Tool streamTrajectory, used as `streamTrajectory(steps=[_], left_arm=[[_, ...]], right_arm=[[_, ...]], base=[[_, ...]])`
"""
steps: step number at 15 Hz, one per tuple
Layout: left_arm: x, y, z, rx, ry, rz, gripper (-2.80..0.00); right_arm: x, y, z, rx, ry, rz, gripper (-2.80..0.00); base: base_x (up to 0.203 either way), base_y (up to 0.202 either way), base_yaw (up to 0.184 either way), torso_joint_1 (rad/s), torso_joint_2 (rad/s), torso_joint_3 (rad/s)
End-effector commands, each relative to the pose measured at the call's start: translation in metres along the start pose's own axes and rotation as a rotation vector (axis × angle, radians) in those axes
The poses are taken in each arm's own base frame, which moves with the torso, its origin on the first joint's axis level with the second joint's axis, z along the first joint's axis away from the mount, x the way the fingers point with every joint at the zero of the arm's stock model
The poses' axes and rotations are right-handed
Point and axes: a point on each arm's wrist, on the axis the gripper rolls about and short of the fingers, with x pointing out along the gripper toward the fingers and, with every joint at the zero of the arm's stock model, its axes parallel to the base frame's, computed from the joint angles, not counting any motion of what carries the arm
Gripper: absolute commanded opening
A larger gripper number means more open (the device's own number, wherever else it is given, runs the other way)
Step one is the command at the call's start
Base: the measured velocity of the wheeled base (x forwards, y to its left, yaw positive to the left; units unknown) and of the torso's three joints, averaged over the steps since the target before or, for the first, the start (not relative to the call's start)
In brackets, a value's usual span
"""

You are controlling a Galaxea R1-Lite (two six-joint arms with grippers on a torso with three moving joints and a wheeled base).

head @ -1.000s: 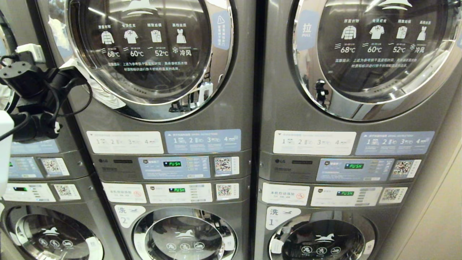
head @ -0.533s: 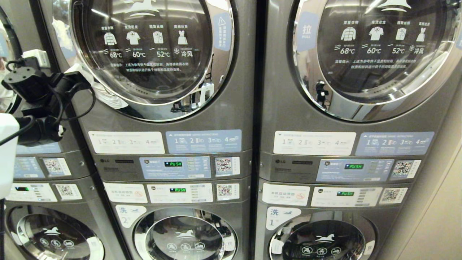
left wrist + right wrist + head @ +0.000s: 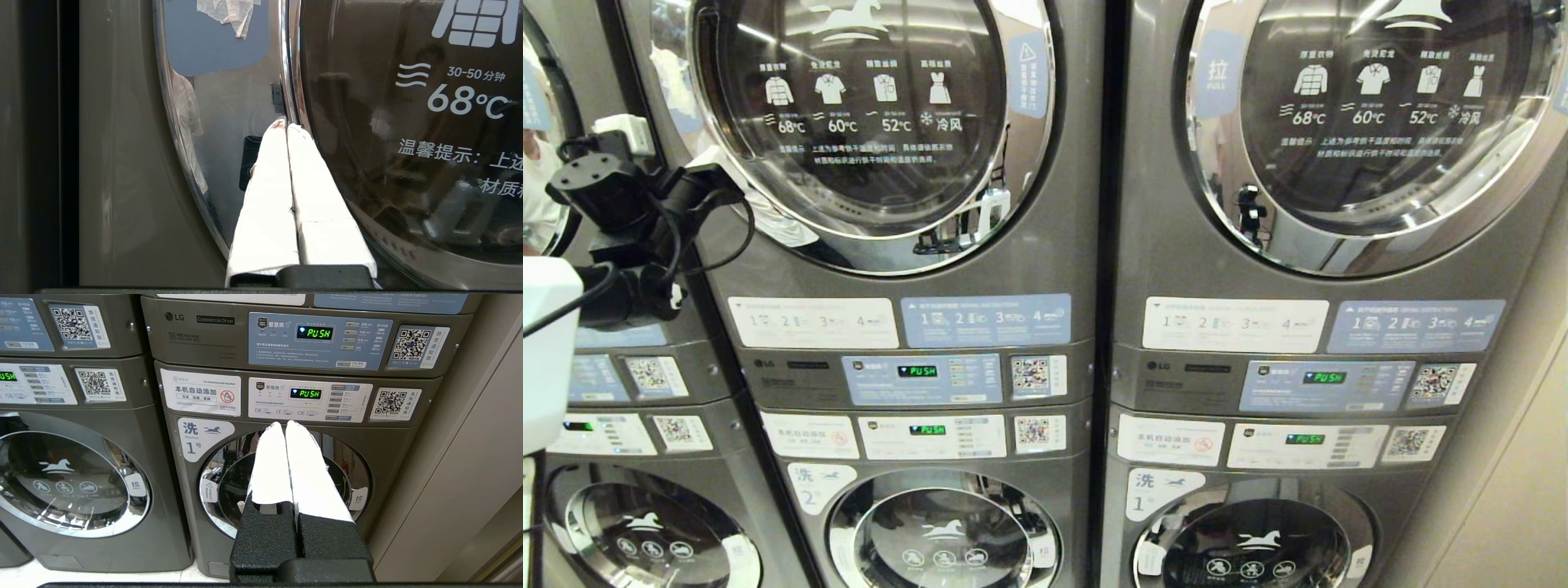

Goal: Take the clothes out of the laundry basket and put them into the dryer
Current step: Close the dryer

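The dryer is the upper middle machine, its round glass door shut. My left arm reaches in from the left at the height of that door. The left wrist view shows my left gripper shut and empty, its white fingers pressed together and their tips at the chrome rim on the door's left side. My right gripper is shut on nothing and hangs low in front of the washer marked 1. The clothes and the laundry basket are out of view.
A second dryer stands to the right, also shut. Washers sit under both dryers, with control panels between. A third machine column stands at the left behind my arm. A beige wall closes the right side.
The head view has barely shifted. My left arm has edged a little closer to the dryer door's left rim. The right gripper has stayed still.
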Motion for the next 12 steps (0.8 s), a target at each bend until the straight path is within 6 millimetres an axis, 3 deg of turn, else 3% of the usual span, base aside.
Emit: streamTrajectory(steps=[1, 9, 12], left_arm=[[0.0, 0.002, -0.006, -0.002, 0.01, 0.003, -2.8], [-0.001, 0.005, -0.026, -0.015, 0.061, 0.039, -2.8], [0.0, 0.003, -0.008, 0.012, 0.002, 0.037, -2.8]], right_arm=[[0.0, 0.0, 0.0, 0.0, 0.0, 0.0, -2.8], [0.002, 0.0, 0.0, 0.0, -0.032, 0.0, -2.8], [0.001, 0.0, 0.001, -0.001, -0.034, 0.001, -2.8]], base=[[0.0, 0.0, 0.0, 0.0, 0.0, 0.0], [0.0, 0.0, 0.0, 0.0, 0.0, 0.0], [0.0, 0.0, 0.0, 0.0, 0.0, 0.0]])
